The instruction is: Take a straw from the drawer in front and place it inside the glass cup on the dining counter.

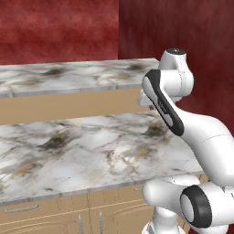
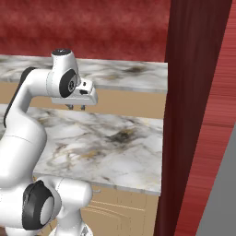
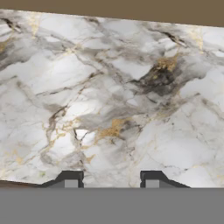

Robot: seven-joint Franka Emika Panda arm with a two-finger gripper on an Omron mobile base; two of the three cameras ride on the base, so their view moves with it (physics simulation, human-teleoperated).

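Observation:
My gripper (image 2: 76,107) hangs a little above a near marble-topped counter (image 1: 91,151), fingers pointing down. In the hand view the gripper (image 3: 109,177) is open, its two dark fingertips (image 3: 70,178) wide apart with bare veined marble between them. Behind it runs the long dining counter (image 1: 68,75) with its marble top and plain tan wood side (image 1: 68,105). Tan drawer fronts (image 1: 27,210) sit shut under the near counter's front edge, one with a metal handle. The straw is hidden and the glass cup is out of view.
A dark red wall (image 1: 59,27) stands behind both counters. At the right a dark red pillar (image 2: 193,115) rises right beside the near counter's end. My own arm (image 1: 183,123) covers the right part of the left base view.

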